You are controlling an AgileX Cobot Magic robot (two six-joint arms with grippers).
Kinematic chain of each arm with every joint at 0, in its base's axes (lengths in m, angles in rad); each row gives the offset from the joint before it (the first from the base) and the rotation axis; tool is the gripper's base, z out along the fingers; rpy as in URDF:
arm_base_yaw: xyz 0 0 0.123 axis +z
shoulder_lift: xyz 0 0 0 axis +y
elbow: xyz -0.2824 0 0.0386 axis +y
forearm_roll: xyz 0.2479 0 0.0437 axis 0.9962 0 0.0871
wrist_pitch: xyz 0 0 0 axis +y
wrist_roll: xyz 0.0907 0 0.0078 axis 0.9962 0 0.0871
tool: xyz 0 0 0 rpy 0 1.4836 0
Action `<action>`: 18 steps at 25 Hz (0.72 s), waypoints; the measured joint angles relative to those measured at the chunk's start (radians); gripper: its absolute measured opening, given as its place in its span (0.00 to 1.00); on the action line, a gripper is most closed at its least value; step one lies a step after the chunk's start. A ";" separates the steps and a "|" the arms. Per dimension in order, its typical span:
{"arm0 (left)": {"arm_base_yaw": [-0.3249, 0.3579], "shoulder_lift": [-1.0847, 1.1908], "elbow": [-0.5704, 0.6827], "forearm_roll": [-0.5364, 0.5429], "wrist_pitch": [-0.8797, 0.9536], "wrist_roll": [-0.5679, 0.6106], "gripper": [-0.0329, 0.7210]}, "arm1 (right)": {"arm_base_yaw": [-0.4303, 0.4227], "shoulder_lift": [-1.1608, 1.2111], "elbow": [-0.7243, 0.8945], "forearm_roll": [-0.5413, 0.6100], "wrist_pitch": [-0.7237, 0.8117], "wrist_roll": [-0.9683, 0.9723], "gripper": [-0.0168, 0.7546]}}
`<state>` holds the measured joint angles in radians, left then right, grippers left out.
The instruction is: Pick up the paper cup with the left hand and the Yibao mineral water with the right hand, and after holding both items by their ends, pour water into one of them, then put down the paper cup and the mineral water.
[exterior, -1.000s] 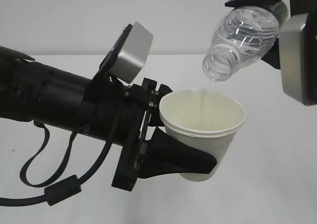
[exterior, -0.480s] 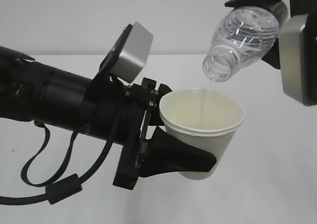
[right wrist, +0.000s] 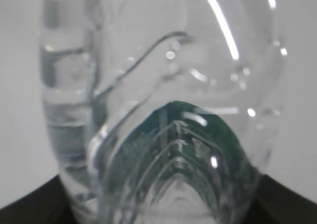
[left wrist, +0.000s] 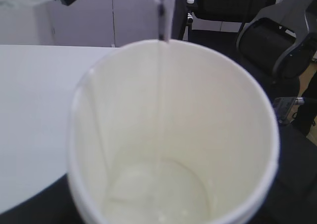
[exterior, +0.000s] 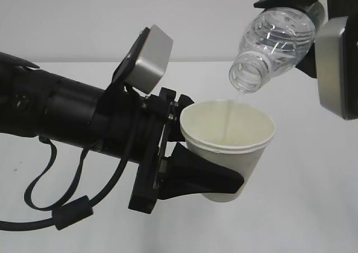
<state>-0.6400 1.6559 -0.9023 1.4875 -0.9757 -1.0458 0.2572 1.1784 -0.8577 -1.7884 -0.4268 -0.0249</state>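
The left pincer, its black fingers partly spread, clasps the small white paper cup with a cream inside by its lower wall, upright above the white table. The right pincer grips the clear ribbed plastic water bottle, tilted neck-down over the cup; a thin stream falls into it, pooling at the bottom.

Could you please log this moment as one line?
phase: pouring | left gripper: holds paper cup | right gripper: tilts mineral water bottle above cup
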 joint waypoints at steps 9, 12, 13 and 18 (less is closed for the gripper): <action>0.000 0.000 0.000 0.000 0.000 0.000 0.64 | 0.000 0.000 0.000 0.000 0.000 -0.002 0.64; 0.000 0.000 0.000 0.000 0.000 0.000 0.64 | 0.000 0.000 0.000 0.000 0.000 -0.002 0.64; 0.000 0.000 0.000 0.000 0.000 0.000 0.64 | 0.000 0.000 0.000 0.000 0.000 -0.002 0.64; 0.000 0.000 0.000 0.000 0.000 0.000 0.64 | 0.000 0.000 0.000 0.000 0.002 -0.002 0.64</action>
<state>-0.6400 1.6559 -0.9023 1.4875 -0.9757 -1.0458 0.2572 1.1784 -0.8577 -1.7884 -0.4251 -0.0270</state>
